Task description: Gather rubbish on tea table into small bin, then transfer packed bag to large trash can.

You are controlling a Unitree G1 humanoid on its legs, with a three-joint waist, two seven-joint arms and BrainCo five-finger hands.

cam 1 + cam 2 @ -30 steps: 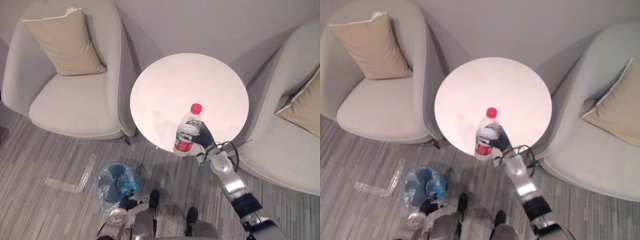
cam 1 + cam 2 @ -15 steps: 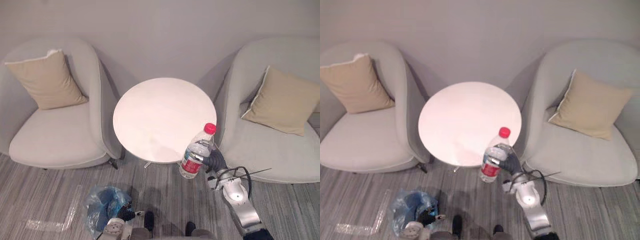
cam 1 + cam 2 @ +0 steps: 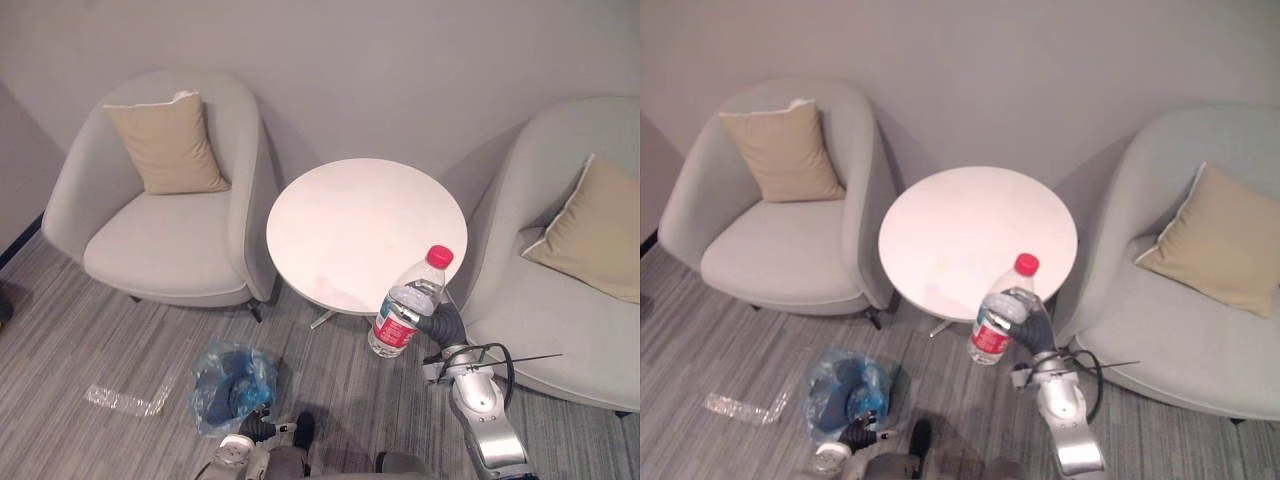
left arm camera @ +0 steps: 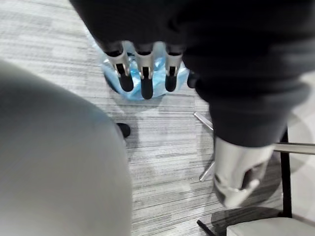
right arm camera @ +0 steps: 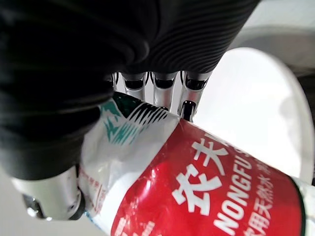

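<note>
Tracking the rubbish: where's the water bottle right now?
In the eye views, the water bottle is gripped in the right hand at the round table's near right edge.

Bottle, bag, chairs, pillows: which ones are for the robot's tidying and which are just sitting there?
For the job: bottle in the right hand, blue bag on the floor, round table.
Just there: chairs, pillows, clear strip on the floor.

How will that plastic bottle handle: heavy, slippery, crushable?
Probably light: the bottle looks clear and seemingly near empty. Its thin walls may dent under the right robot hand. The smooth round body could slip, and would likely roll if dropped.
</note>
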